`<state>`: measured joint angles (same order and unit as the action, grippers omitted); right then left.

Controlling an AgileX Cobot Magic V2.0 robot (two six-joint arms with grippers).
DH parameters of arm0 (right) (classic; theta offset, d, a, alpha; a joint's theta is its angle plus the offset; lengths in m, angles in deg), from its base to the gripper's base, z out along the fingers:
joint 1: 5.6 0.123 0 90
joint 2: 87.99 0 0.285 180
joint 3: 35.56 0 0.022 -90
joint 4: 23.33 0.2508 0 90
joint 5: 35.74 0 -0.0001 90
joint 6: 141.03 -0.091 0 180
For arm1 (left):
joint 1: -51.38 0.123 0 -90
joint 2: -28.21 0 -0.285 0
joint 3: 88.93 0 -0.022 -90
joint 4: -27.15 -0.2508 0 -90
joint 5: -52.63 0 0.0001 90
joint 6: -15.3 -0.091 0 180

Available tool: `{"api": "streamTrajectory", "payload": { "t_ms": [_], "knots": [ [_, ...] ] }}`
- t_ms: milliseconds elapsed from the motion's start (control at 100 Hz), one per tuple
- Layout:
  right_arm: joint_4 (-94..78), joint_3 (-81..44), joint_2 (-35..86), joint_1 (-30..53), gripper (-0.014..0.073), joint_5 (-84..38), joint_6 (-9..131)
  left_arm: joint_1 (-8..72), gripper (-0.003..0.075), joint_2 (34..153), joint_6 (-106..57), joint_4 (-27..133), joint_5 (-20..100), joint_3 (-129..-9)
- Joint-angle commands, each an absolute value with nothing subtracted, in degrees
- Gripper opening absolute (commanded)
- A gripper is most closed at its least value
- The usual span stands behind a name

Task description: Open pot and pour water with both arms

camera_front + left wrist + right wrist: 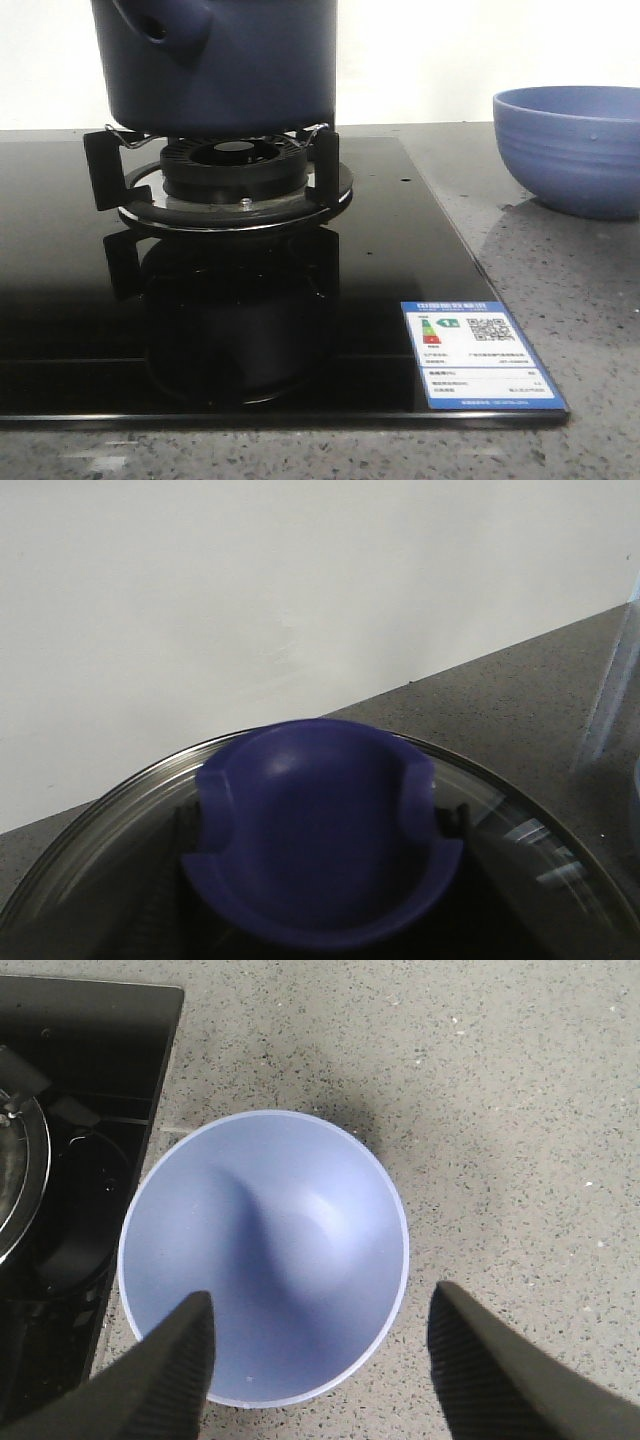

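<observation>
I've got the big dark navy cylindrical pot (225,65) sitting on the black burner stand (225,170) of the glossy black glass hob (80,320), stub spout twd the camera-left, so it's steady for the lid pull. Left gripper (320,920) is right over the glass lid w/ navy knob (320,830); can't tell if its jaws are closed on it. Right gripper (320,1360) hangs w/ jaws wide above the empty periwinkle bowl (265,1255) on the grey speckled worktop (520,1110), prob. about to grasp the bowl to pour into the pot.
</observation>
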<state>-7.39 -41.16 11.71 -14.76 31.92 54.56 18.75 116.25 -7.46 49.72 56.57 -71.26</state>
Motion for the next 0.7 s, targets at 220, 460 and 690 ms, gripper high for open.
{"api": "streamTrajectory", "payload": {
  "t_ms": [220, 460, 690],
  "knots": [
    [-6.3, -42.8, 13.3, -15.2, 0.0419, 29.4, 54.8, 16.8, 0.0389, 114.4, -7.0, 50.7, 59.7, -73.4],
    [-6.3, -42.8, 13.3, -15.2, 0.0419, 29.5, 54.8, 16.8, 0.0389, 114.6, -7.0, 50.7, 59.7, -73.4],
    [-6.3, -42.8, 13.3, -15.2, 0.0419, 29.7, 54.8, 16.8, 0.0489, 114.6, -7.1, 50.2, 59.5, -73.4]
  ]
}}
